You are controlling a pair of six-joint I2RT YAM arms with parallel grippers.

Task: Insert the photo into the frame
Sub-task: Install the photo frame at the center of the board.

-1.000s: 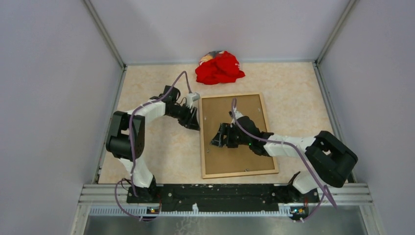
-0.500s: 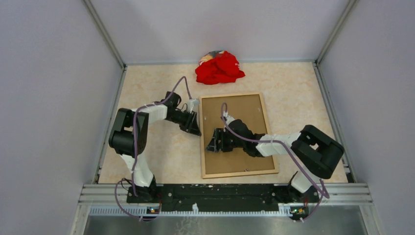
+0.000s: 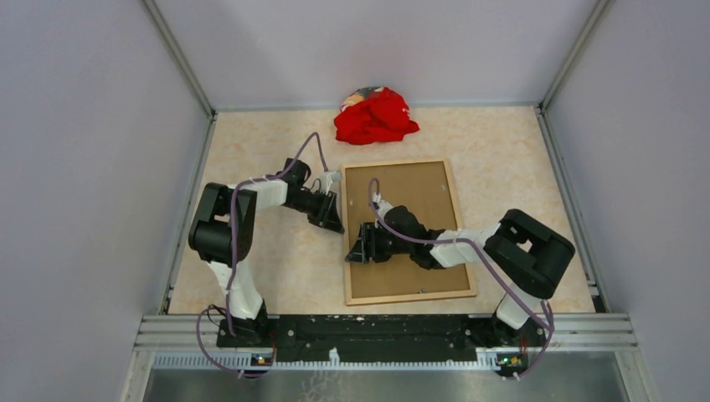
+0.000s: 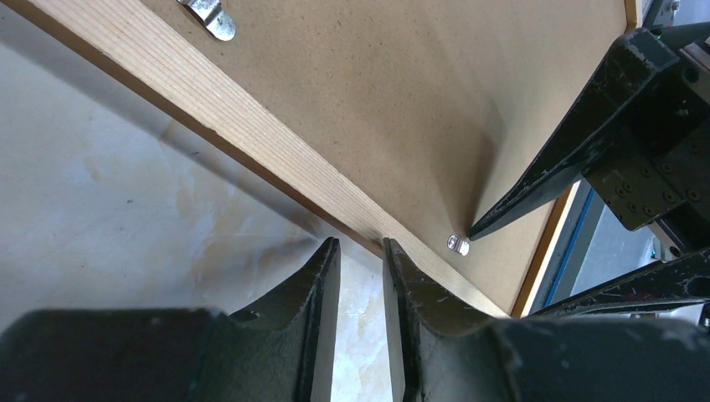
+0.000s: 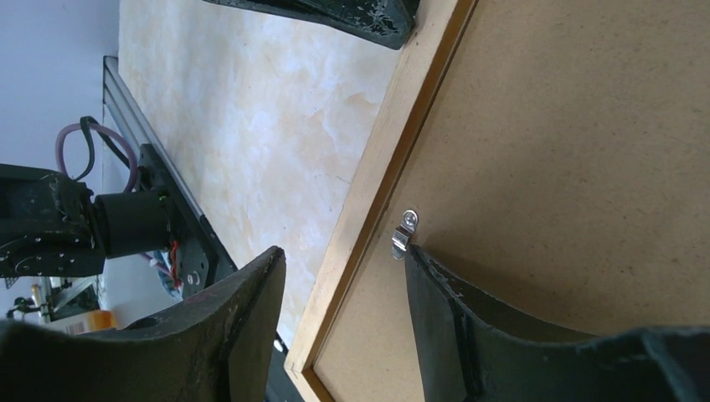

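The frame point(image 3: 410, 296) lies flat and back-up on the pale marbled surface point(image 3: 276, 268), just to the 3 o'clock side of its middle, with its long sides running roughly from 12 to 6 o'clock. A plain brown backing board point(image 3: 419, 197) fills its opening, and a crumpled red cloth point(image 3: 376, 115) sits well apart at the frame's 12 o'clock, against the far wall. Both arms reach in to the frame's 9 o'clock strip. The left pincer point(image 3: 337, 228) comes from the 9 o'clock side and sits low at that strip's outer edge. In its wrist view the fingers point(image 4: 322, 285) are drawn close together, with only a narrow slit of bare surface between them. Nothing is caught there, though the tip on the frame side touches or overlaps the wooden strip. The right pincer point(image 3: 352, 251) comes from the 3 o'clock side across the board and sits just toward 6 o'clock of the left one. It is released, with its jaws set wide and straddling the same strip. One finger point(image 5: 251, 301) hangs over the bare surface outside the frame, and the other rests on the backing board with its tip just beside a small metal retaining clip point(image 5: 405, 230). It cannot be told whether either finger presses the wood.
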